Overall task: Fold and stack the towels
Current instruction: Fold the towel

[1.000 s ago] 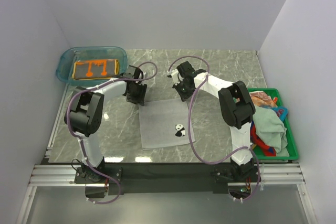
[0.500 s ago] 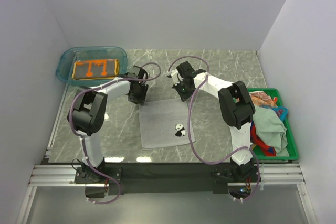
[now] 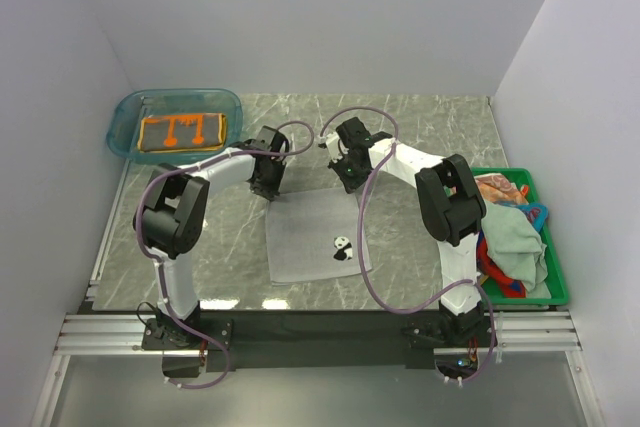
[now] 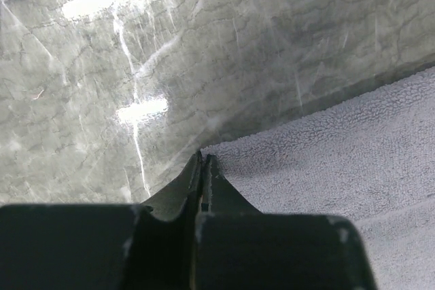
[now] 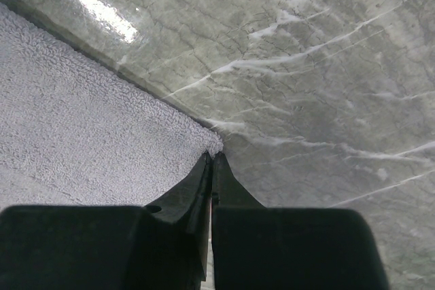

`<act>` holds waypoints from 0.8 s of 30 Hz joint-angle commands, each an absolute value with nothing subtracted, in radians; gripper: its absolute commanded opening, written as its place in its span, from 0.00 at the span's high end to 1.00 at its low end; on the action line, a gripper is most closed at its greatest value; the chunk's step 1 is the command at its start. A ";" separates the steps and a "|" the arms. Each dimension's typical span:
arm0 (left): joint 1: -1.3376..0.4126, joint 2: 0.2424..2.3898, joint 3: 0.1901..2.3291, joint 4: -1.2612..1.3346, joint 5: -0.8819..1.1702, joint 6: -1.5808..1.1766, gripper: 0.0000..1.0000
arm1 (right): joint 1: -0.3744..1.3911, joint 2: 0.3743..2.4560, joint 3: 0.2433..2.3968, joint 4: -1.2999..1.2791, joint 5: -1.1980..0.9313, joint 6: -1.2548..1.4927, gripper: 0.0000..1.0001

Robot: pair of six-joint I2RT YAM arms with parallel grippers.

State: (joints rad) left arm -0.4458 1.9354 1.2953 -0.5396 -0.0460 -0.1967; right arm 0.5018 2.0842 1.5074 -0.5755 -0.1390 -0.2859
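from above we see the pale grey towel (image 3: 315, 242) flat on the table (image 3: 430, 137), the left wrist view shows the left gripper (image 4: 204, 161) pinched shut on one corner, and the right wrist view shows the right gripper (image 5: 212, 159) likewise.

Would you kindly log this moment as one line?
grey towel: flat, unfolded | left gripper: shut on its far-left corner | right gripper: shut on its far-right corner
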 commanded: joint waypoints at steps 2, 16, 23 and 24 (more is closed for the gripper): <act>-0.448 2.030 1.241 -0.592 -0.072 -0.195 0.99 | 0.508 2.140 1.451 -0.568 -0.065 -0.287 1.00; -0.362 2.005 1.430 -0.491 -0.127 -0.210 0.99 | 0.445 1.980 1.390 -0.382 0.038 -0.233 1.00; -0.353 2.028 1.499 -0.420 -0.147 -0.187 0.99 | 0.431 1.979 1.431 -0.328 0.150 -0.261 1.00; -0.353 2.023 1.497 -0.413 -0.149 -0.184 0.99 | 0.431 1.979 1.436 -0.328 0.159 -0.265 1.00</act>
